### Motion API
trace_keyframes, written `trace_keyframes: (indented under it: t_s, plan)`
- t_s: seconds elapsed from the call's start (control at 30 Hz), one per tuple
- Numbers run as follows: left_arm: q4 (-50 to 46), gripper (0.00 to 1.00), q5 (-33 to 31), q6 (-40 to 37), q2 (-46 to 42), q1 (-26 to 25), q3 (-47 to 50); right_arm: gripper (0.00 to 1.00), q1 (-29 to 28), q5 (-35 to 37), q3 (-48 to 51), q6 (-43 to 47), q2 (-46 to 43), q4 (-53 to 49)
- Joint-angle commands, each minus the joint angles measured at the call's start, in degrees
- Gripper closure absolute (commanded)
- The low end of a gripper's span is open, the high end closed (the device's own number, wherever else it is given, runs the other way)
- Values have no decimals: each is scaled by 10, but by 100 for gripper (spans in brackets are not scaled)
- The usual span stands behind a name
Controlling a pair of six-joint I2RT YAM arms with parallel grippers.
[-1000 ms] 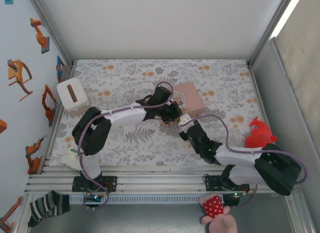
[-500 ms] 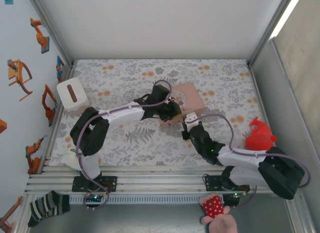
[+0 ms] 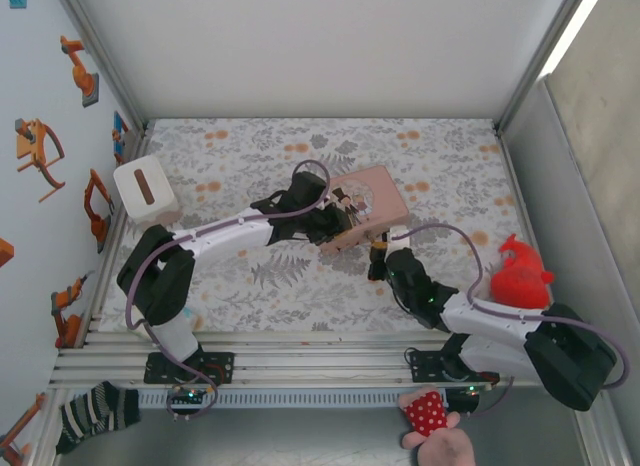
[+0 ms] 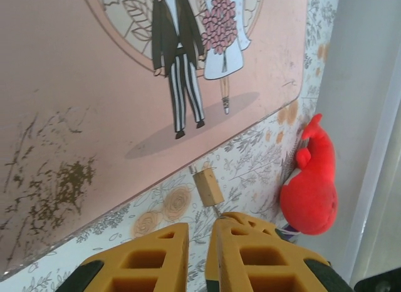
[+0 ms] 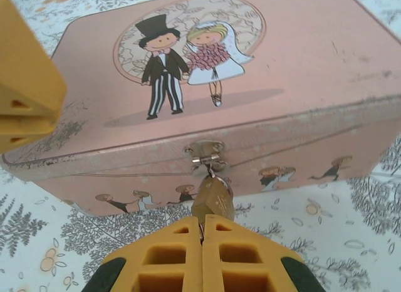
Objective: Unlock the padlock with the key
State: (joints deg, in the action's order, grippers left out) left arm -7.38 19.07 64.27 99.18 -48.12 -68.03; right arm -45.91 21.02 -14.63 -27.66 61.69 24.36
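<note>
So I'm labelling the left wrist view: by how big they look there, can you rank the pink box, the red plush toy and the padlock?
Largest to smallest in the left wrist view:
1. pink box
2. red plush toy
3. padlock
The ranking goes by apparent size, and the box runs past the picture's edge.

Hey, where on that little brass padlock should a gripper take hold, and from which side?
Grip the padlock by its flat brass body, below the shackle. It hangs from the clasp on the pink box's front wall, so come in low from the near side, fingers on its two broad faces. The right gripper already sits at that spot, apparently shut on its lower end.
</note>
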Motion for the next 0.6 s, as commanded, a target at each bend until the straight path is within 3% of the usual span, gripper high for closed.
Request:
trace_keyframes:
  t_s: [0.0, 0.27, 0.57]
  plan:
    - [-21, 82, -4, -18, -19, 1, 10, 100, 18, -6, 19, -85, -24, -51]
    - [-23, 82, -9, -23, -23, 4, 15, 100, 37, -7, 1, -140, -52, -147]
    - [-25, 82, -12, -25, -28, 5, 15, 100, 38, 13, -29, -235, 19, -165]
